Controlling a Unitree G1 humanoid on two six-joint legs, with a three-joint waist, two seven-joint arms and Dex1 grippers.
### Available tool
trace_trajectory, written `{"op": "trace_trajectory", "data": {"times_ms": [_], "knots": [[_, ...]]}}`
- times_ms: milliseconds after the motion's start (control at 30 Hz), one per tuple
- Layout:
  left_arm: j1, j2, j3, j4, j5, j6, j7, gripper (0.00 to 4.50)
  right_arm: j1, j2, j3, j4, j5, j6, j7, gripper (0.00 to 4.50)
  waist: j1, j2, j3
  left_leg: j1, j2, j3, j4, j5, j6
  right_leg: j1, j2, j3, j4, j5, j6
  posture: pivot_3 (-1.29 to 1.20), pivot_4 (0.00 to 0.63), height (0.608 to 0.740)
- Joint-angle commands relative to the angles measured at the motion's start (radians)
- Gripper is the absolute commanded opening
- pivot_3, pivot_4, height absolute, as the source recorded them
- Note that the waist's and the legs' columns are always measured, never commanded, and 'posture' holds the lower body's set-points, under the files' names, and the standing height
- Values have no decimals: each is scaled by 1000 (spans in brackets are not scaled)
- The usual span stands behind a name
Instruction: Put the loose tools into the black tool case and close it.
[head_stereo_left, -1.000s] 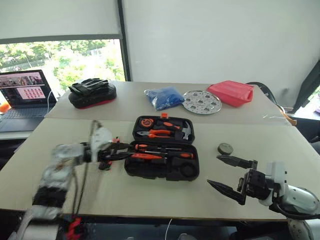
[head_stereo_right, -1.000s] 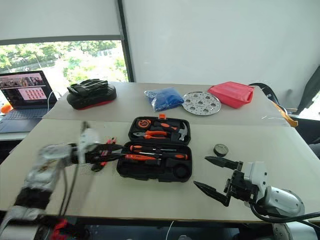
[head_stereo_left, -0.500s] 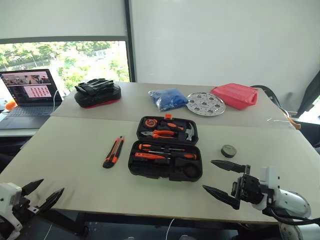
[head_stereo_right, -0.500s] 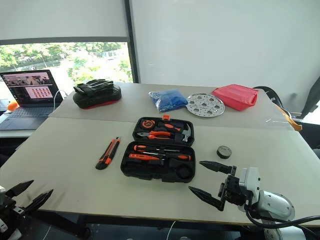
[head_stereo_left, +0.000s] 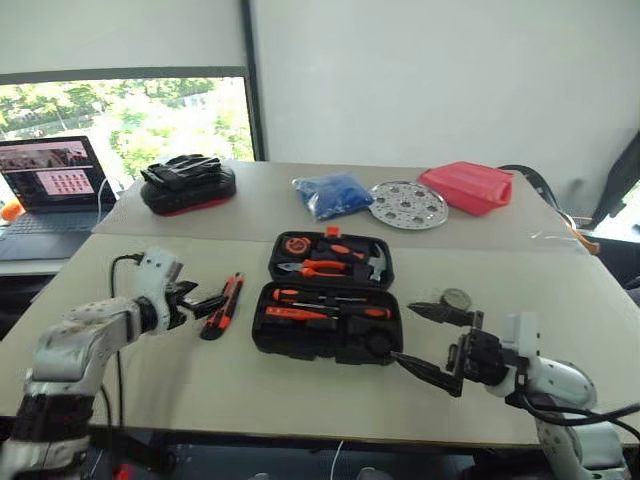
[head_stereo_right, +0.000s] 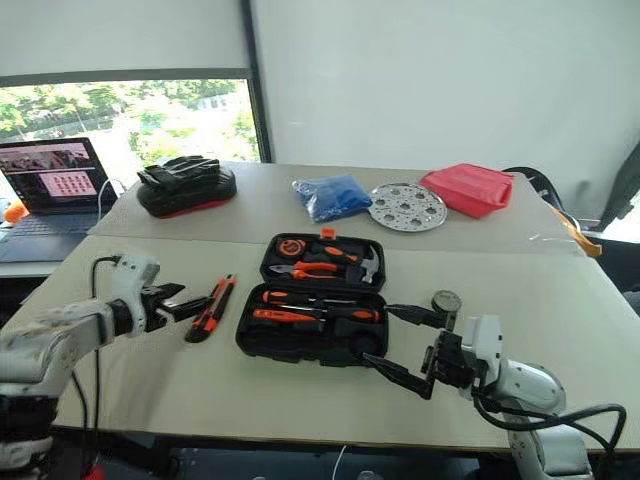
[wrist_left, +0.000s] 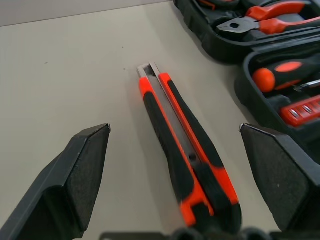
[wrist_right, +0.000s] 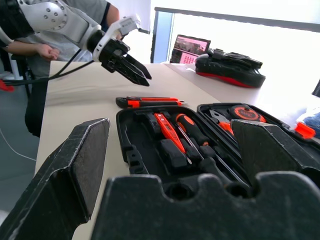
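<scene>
The right pincer (head_stereo_left: 428, 340) is nearest, wide open and holding nothing, just to the right of the case (head_stereo_left: 328, 300). The left pincer (head_stereo_left: 203, 303) is wide open too and empty, with its tips beside the near end of the knife (head_stereo_left: 223, 304). In the left wrist view the knife (wrist_left: 182, 165) lies flat on the surface (head_stereo_left: 150, 270) between the two fingers (wrist_left: 80, 170), not touching them. The knife is long and slim, orange and black, with a grey metal strip down the middle. It sits just left of the case. The case is black and lies open flat, its two halves one behind the other. The near half holds two screwdrivers (head_stereo_left: 330, 297) with orange and black handles and a slim orange tester (head_stereo_left: 296, 313). The far half holds pliers, a small hammer and a round orange tape measure. A small grey roll (head_stereo_left: 457, 298) sits on the surface to the right of the case, partly hidden behind the right pincer's upper finger. Farther back are a black and red bag (head_stereo_left: 187, 185), a blue bundle (head_stereo_left: 328, 193), a silver disc (head_stereo_left: 407, 204) with holes and a red pouch (head_stereo_left: 465, 186). A laptop (head_stereo_left: 55, 180) sits at the far left, cut off by the edge.
</scene>
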Motion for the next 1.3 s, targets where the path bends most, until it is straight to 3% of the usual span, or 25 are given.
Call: {"op": "trace_trajectory", "data": {"times_ms": [33, 67, 167, 367, 500, 600, 700, 800, 967, 1300], "knots": [[-82, -39, -103, 67, 63, 59, 42, 4462, 6, 6, -15, -33, -10, -34, -21, 4500, 3, 0, 0, 0, 0, 0, 0, 0, 0, 0, 0, 0, 0, 0, 0, 0, 150, 740], [-93, -44, -120, 80, 78, 73, 52, 4462, 10, 7, -15, -38, -10, -35, -25, 4500, 3, 0, 0, -1, -1, 0, 1, 0, 0, 0, 0, 0, 0, 0, 0, 0, 150, 740], [-105, -52, -139, 100, 107, 88, 71, 3705, 22, 4, -20, -50, -8, -36, -33, 4500, 3, 0, 0, 0, -1, 0, 1, 0, 0, 0, 0, 0, 1, 0, 0, 0, 150, 740], [-83, -41, -117, 93, 106, 54, 35, 1618, 53, -2, -35, -62, -8, -45, -44, 4500, 4, 0, 0, 2, -1, 0, 1, 0, 0, 1, 0, 0, 1, 0, 0, 0, 150, 740], [-72, 16, -43, 105, 53, -182, -171, 1611, 65, -6, -46, -63, -10, -51, -46, 4500, 1, 0, 0, 1, 0, 0, 1, 0, 0, 1, 0, 0, 1, 0, 0, 0, 150, 740], [-73, 65, -33, 116, 16, -410, -435, 1611, 71, -13, -58, -61, -7, -51, -42, 4500, 8, -1, 1, -1, 0, 0, 1, 0, -1, -1, 0, -1, 1, 0, -1, 0, 150, 740], [-123, 99, -115, 95, 2, -510, -671, 1611, 76, -22, -73, -57, -3, -48, -38, 4500, 14, 0, 1, -1, -1, 1, 1, 0, -1, -1, -1, 0, 0, 0, -1, 0, 150, 740], [-174, 92, -232, 59, 41, -535, -788, 1611, 80, -27, -74, -56, -3, -46, -36, 4500, 21, 0, 1, -1, -1, 1, 1, 0, 0, 2, -1, -1, -1, 0, 0, 0, 150, 740], [-272, -11, -444, 72, 218, -611, -787, 1611, 90, -23, -64, -71, -7, -41, -45, 4500, 19, 0, 1, -1, -1, 1, 2, 0, 0, 2, 0, 0, -2, -1, 1, 0, 150, 740], [-290, -83, -558, 201, 420, -733, -706, 1611, 138, -24, -73, -118, -3, -37, -72, 4500, -5, 0, 1, 0, 0, 0, 2, 0, 1, 2, 2, 0, 0, -1, 0, 0, 150, 740]]}}
